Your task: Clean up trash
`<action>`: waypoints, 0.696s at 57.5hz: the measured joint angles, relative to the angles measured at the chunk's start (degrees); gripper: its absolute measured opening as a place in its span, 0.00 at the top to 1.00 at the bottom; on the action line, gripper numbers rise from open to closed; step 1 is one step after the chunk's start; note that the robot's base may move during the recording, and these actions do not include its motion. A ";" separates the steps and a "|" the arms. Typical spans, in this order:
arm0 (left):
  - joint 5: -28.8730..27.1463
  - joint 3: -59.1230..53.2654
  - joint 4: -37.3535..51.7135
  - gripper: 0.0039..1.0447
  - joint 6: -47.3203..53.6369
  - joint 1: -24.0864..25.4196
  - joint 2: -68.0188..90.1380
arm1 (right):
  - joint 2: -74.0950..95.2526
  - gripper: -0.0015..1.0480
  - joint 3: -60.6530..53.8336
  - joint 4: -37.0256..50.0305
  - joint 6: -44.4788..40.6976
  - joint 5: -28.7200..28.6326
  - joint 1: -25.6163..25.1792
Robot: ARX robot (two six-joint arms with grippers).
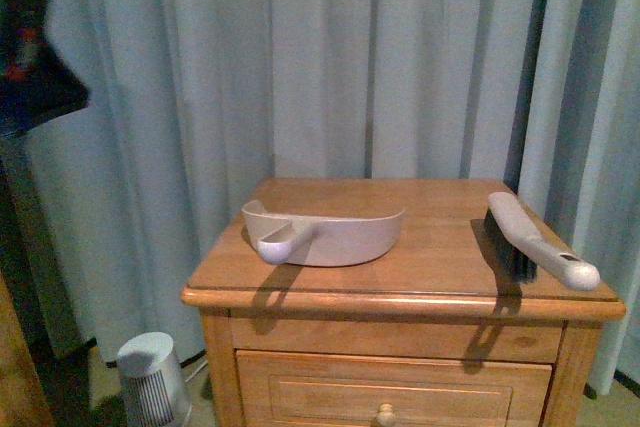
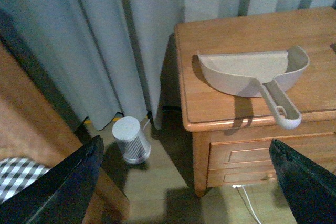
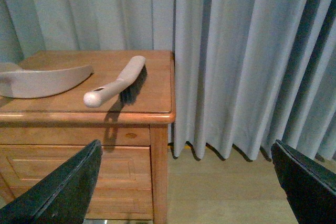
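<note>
No trash shows in any view; it is hidden or out of view. A beige-pink dustpan [image 1: 325, 237] [image 2: 252, 72] [image 3: 39, 80] lies on the wooden nightstand [image 1: 440, 292], left of centre, handle toward the front edge. A hand brush [image 1: 535, 240] [image 3: 115, 85] with dark bristles lies at the top's right side. My left gripper [image 2: 186, 182] is open, off the nightstand's left front over the floor. Off the right front corner hangs my right gripper [image 3: 186, 182], open with nothing between its fingers. Part of one arm shows in the front view.
Grey curtains [image 1: 330, 57] hang behind and beside the nightstand. A small grey-white cylindrical appliance [image 1: 152, 382] [image 2: 130, 139] stands on the floor at its left. A wooden furniture piece with a checked cloth [image 2: 16, 174] is at the far left. A white cable [image 2: 247, 203] lies under the drawers.
</note>
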 joint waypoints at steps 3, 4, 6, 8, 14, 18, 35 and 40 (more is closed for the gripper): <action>-1.66 5.84 -2.21 0.07 0.74 -2.21 5.53 | 0.02 0.07 0.00 0.00 0.00 0.00 0.00; -2.12 7.52 -2.82 0.07 0.96 -2.91 7.28 | 0.02 0.07 0.00 0.00 0.00 0.00 0.00; -2.91 10.51 -4.00 0.07 1.14 -4.31 10.45 | 0.02 0.07 0.00 0.00 0.02 0.00 0.00; -3.58 13.11 -5.09 0.07 1.42 -5.66 13.38 | 0.02 0.07 0.00 0.00 0.02 0.00 0.00; -5.25 19.04 -7.63 0.07 1.60 -9.49 21.20 | 0.02 0.07 0.00 0.00 0.00 0.00 0.00; -6.60 22.21 -9.11 0.07 1.57 -11.15 25.33 | 0.02 0.07 0.00 0.00 0.00 0.00 0.00; -10.08 36.87 -15.19 0.07 0.37 -13.55 39.50 | 0.02 0.07 0.00 0.00 0.00 0.00 0.00; -10.60 38.25 -16.13 0.07 0.17 -13.60 41.42 | 0.02 0.07 0.00 0.00 0.02 0.00 0.00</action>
